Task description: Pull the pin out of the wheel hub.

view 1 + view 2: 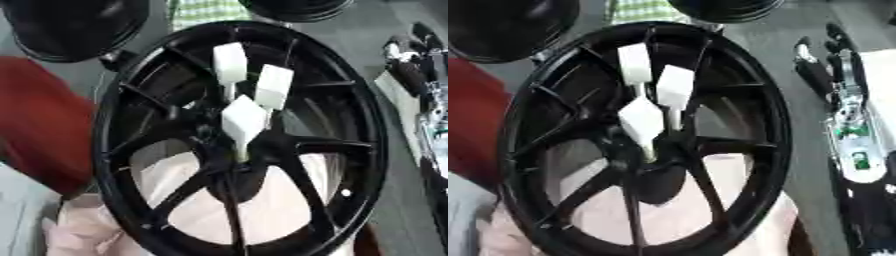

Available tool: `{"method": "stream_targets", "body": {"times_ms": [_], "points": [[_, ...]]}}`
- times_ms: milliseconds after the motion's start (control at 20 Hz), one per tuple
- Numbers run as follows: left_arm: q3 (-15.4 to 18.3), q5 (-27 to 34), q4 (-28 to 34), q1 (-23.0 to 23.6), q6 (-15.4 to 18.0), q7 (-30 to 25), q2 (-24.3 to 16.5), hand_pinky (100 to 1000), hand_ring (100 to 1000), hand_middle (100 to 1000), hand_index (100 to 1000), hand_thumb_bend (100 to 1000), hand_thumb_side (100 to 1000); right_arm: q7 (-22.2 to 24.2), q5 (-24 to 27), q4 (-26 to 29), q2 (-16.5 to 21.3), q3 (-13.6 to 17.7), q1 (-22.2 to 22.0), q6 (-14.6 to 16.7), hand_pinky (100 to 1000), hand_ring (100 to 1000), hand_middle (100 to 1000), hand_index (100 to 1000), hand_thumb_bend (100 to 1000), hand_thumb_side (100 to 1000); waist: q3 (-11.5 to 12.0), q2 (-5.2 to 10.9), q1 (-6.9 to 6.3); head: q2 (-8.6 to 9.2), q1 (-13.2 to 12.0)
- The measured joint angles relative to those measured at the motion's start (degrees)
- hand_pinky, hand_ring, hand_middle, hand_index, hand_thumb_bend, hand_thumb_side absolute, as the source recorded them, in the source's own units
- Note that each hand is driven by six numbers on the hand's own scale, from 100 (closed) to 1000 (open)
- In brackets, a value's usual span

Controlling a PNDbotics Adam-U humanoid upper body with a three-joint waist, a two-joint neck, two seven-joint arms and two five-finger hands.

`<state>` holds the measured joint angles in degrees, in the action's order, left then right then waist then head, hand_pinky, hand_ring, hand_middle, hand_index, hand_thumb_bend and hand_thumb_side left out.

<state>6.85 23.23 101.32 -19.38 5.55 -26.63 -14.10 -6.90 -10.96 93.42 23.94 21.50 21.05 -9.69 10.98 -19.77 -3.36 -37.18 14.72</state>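
Observation:
A black spoked wheel hub (350,145) stands tilted and fills the middle of both eye views. Three white block-headed pins stick out near its centre: one at the top (230,62), one to its right (274,86) and one lower down (243,119) on a thin stem. My right hand (831,62) is off to the right of the rim with its fingers straight, apart from the wheel and the pins. Its forearm (853,145) runs down the right edge. My left hand shows in neither view.
A person's red sleeve (39,120) lies at the left of the wheel, and something pale pink (79,232) shows at its lower left and through the spokes. Two more black wheels (74,25) (293,7) and a green checked cloth (206,12) lie behind.

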Motion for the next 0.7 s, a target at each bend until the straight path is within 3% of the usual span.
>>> {"method": "stream_targets", "body": {"times_ms": [200, 500, 700], "points": [[-0.2, -0.1, 0.0, 0.0, 0.0, -0.1, 0.0, 554, 575, 484, 709, 100, 736, -0.2, 0.0, 0.0, 0.0, 0.0, 0.0, 0.1, 998, 1000, 989, 1000, 100, 502, 0.0, 0.00, 0.00, 0.00, 0.0], [-0.3, -0.1, 0.0, 0.0, 0.1, -0.1, 0.0, 554, 576, 485, 709, 100, 731, -1.4, 0.1, 1.4, 0.0, 0.0, 0.1, -0.1, 997, 1000, 906, 1000, 100, 530, 0.1, 0.00, 0.22, 0.02, -0.3], [-0.3, -0.1, 0.0, 0.0, 0.1, -0.1, 0.0, 554, 577, 485, 709, 100, 734, -3.0, 0.9, 4.5, 0.6, 0.0, 0.5, 0.4, 990, 1000, 920, 1000, 100, 505, 0.1, 0.00, 0.32, 0.03, -1.1]]}}
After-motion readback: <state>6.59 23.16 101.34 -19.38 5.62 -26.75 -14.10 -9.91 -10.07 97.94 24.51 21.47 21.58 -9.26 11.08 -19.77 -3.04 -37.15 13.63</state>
